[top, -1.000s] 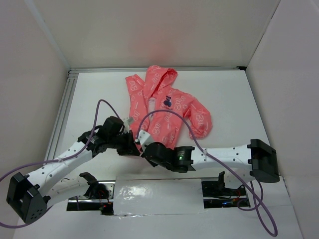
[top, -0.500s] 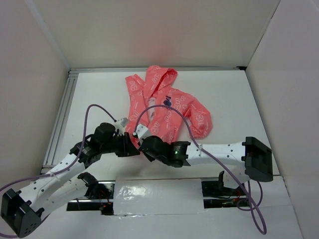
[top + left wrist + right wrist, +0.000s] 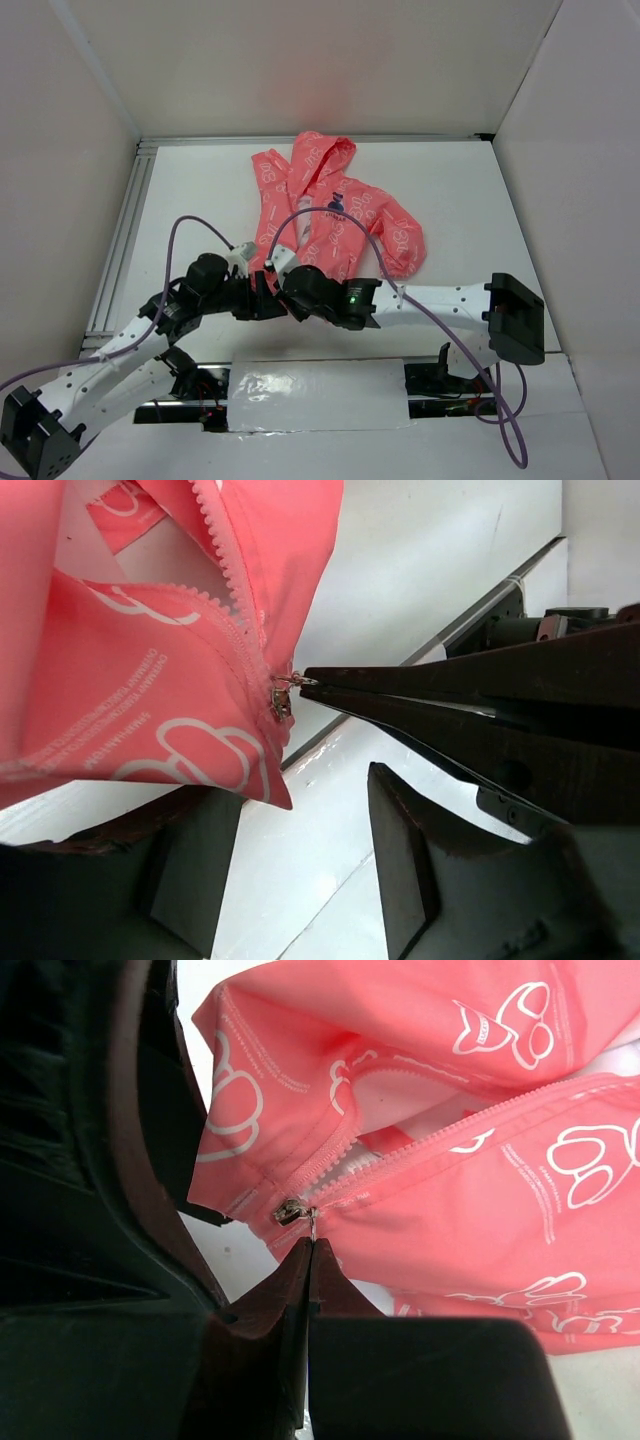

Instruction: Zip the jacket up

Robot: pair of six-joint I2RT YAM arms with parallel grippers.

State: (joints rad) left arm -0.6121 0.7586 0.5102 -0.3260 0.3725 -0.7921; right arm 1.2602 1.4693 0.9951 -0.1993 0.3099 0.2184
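Jacket (image 3: 335,215) lies spread on the counter (image 3: 460,200), hood (image 3: 322,158) far from the arms. Right pincer (image 3: 310,1248) is pinched tight on the zip pull (image 3: 312,1222) at the bottom hem. Left pincer (image 3: 300,792) gapes wide with the hem corner (image 3: 255,780) just over it, gripping nothing.

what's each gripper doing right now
left gripper: open, jacket hem by one finger, nothing clamped
right gripper: closed on the zipper pull

Jacket (image 3: 345,235): coral-pink, all-over white paw-and-lettering print, dark blue chest emblem (image 3: 337,205). Zipper pull (image 3: 291,1210): silver-grey. Desk (image 3: 460,190): white. Arm cables (image 3: 176,240): purple.
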